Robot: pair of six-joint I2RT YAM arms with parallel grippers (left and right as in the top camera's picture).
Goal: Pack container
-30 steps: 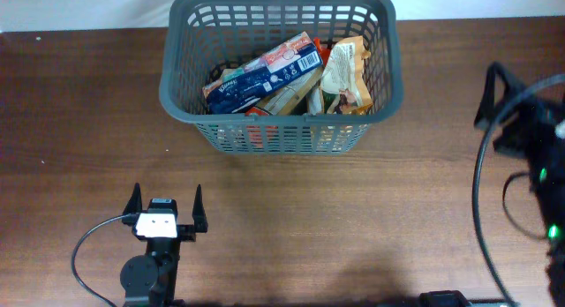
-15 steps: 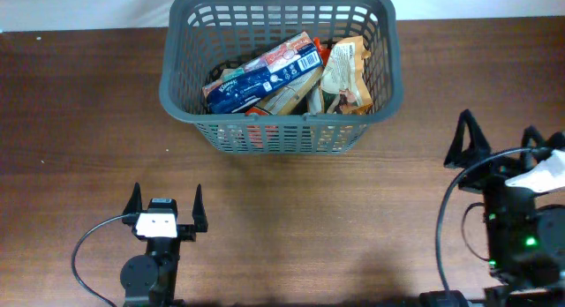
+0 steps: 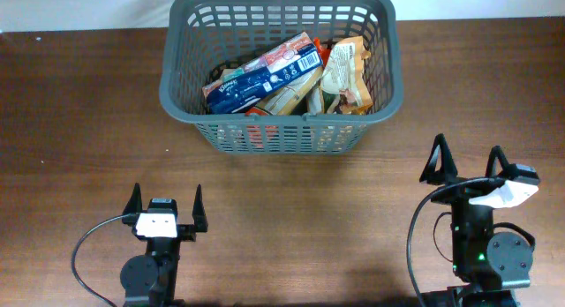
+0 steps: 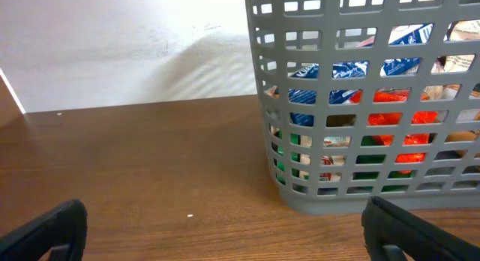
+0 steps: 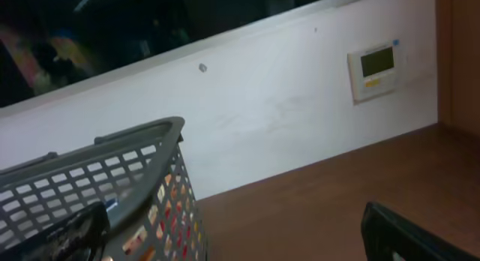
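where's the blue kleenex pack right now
In the overhead view the blue Kleenex pack lies diagonally on top inside the grey basket, top centre, just left of the beige snack bag.

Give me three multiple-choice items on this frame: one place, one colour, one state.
1. Where does the basket stand on the table?
A. At the far side, near the middle
B. In the near left corner
C. At the near edge, between the two arms

2. What colour is the basket?
A. Red
B. Grey
C. White

3. How do the left jaws and the right jaws stand?
A. Both shut on a box
B. Left open, right shut on a bag
C. Both open, holding nothing

Answers:
1 A, the overhead view shows it at the far edge, around mid-width.
2 B, its lattice walls are grey in every view.
3 C, each pair is spread wide in the overhead view with nothing between.
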